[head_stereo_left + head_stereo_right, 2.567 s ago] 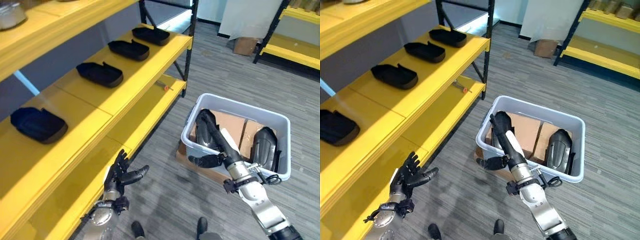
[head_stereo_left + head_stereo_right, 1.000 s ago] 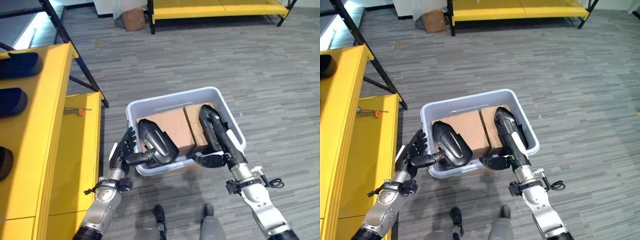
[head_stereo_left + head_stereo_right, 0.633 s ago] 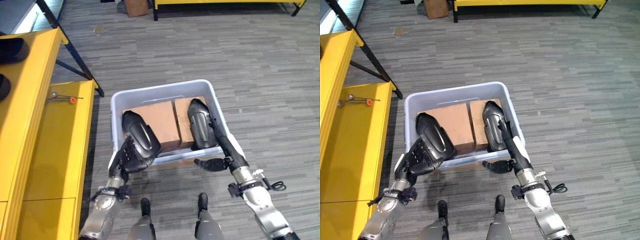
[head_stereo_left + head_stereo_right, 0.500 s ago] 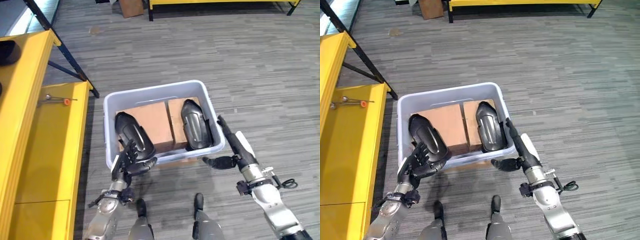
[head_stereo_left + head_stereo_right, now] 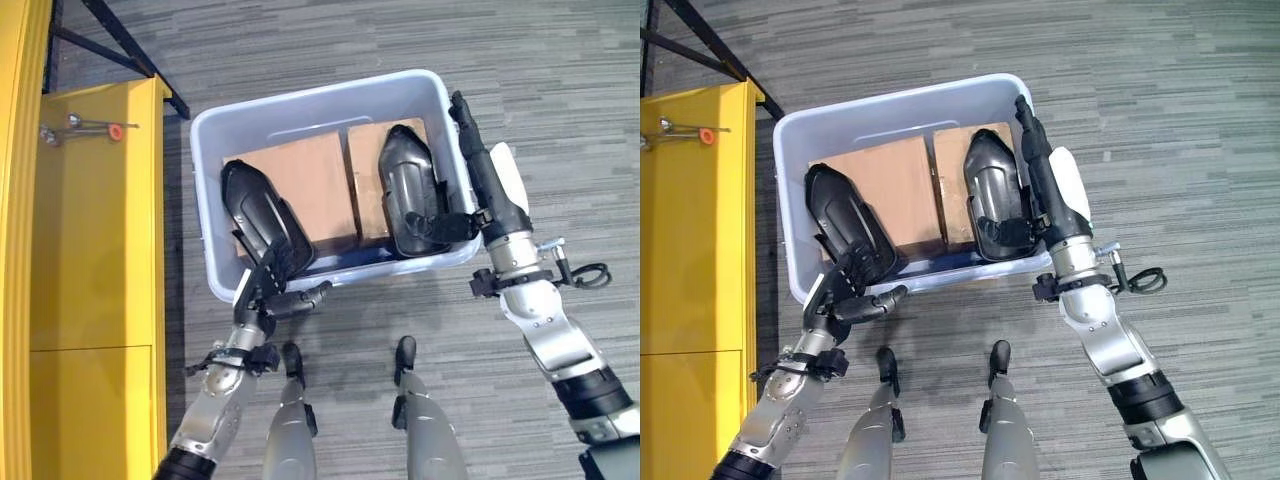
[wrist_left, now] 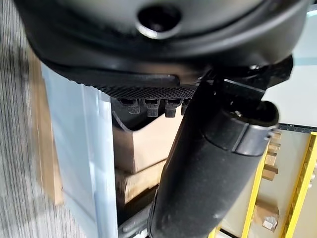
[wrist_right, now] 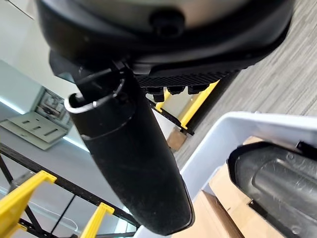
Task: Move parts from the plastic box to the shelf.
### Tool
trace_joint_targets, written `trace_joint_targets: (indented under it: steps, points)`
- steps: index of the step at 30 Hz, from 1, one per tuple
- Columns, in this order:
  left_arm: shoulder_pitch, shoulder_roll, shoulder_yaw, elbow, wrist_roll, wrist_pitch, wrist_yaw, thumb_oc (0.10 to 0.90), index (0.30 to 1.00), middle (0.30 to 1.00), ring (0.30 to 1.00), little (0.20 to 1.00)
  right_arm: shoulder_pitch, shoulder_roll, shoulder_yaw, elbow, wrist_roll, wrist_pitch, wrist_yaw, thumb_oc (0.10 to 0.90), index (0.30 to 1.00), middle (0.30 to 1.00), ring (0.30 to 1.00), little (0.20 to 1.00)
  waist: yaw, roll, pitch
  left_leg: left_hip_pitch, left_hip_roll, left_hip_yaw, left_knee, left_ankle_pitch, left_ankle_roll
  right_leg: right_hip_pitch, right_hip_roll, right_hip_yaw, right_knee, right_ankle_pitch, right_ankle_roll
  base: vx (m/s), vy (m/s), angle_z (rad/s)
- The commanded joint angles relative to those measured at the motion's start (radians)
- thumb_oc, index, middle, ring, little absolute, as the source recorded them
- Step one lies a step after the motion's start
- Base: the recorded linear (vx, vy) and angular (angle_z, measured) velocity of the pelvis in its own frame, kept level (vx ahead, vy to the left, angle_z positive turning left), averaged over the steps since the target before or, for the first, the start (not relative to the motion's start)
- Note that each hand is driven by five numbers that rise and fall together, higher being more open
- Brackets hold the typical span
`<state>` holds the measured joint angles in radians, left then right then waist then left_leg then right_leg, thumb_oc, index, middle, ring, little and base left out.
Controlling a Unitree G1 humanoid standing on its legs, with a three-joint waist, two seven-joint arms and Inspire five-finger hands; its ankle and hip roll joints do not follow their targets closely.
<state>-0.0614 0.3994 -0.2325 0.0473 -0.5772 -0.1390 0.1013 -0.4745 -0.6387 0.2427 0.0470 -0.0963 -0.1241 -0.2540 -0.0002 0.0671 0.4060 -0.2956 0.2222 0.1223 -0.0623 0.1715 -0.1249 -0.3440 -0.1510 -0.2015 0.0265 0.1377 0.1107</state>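
Observation:
A pale plastic box stands on the floor in front of me. Two black moulded parts lie in it on cardboard: a left part and a right part. My left hand is at the box's near rim, its straight fingers reaching up at the near end of the left part and its thumb spread out. My right hand lies along the box's right wall with fingers straight; its thumb hovers above the right part. Neither hand grips anything. The yellow shelf is to my left.
Two cardboard boxes fill the bottom of the plastic box under the parts. An orange-handled tool lies on the low yellow shelf level. Black shelf posts stand behind it. Grey plank floor surrounds the box.
The camera has tilted down over the box. My right hand has moved forward from in front of the box to its right wall, beside the right part. My left hand has moved from beside the yellow shelf to the near rim.

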Motion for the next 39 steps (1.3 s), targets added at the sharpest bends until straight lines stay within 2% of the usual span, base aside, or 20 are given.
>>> trace_joint_targets:
  steps: [1,18,28,34,39]
  points:
    - [-0.022,0.060,0.014,-0.111,-0.012,-0.105,-0.004,0.900,1.000,1.000,1.000,1.000,-0.104,0.001,0.003,-0.035,0.064,-0.052,-0.056,0.900,1.000,1.000,1.000,1.000,0.014,-0.068,-0.063,0.062,0.065,0.015,-0.016,-0.002,-0.056,-0.028,-0.078,0.018,0.063,-0.027,0.058,0.00,0.002,0.07]
    - [-0.053,0.072,-0.008,-0.128,-0.039,-0.114,0.024,0.900,1.000,1.000,1.000,1.000,-0.310,-0.041,0.041,0.295,0.262,-0.026,-0.085,0.900,1.000,1.000,1.000,1.000,0.040,-0.050,0.000,0.015,0.041,0.009,-0.019,0.000,-0.055,-0.090,-0.103,0.025,0.080,-0.021,0.053,0.00,0.003,0.02]
    - [-0.077,0.060,-0.024,-0.133,-0.047,-0.122,0.041,0.900,1.000,1.000,1.000,1.000,-0.463,-0.018,0.133,0.557,0.359,-0.009,-0.034,0.900,1.000,1.000,1.000,1.000,0.061,-0.027,0.049,-0.029,0.034,0.003,-0.016,0.009,-0.057,-0.153,-0.105,0.032,0.112,-0.028,0.049,0.01,0.003,-0.01]
    - [-0.104,0.049,-0.041,-0.128,-0.045,-0.125,0.054,0.900,1.000,1.000,1.000,1.000,-0.526,-0.001,0.181,0.664,0.362,0.000,-0.016,0.900,1.000,1.000,1.000,1.000,0.067,-0.017,0.076,-0.056,0.031,-0.006,-0.013,0.010,-0.054,-0.192,-0.108,0.038,0.139,-0.037,0.045,0.01,0.003,0.02]
    - [-0.113,0.043,-0.045,-0.136,-0.039,-0.125,0.064,0.900,1.000,1.000,1.000,1.000,-0.547,0.007,0.199,0.685,0.357,0.004,-0.008,0.900,1.000,1.000,1.000,1.000,0.069,-0.018,0.089,-0.071,0.026,-0.014,-0.007,0.007,-0.050,-0.214,-0.107,0.042,0.156,-0.043,0.042,0.02,-0.001,0.07]
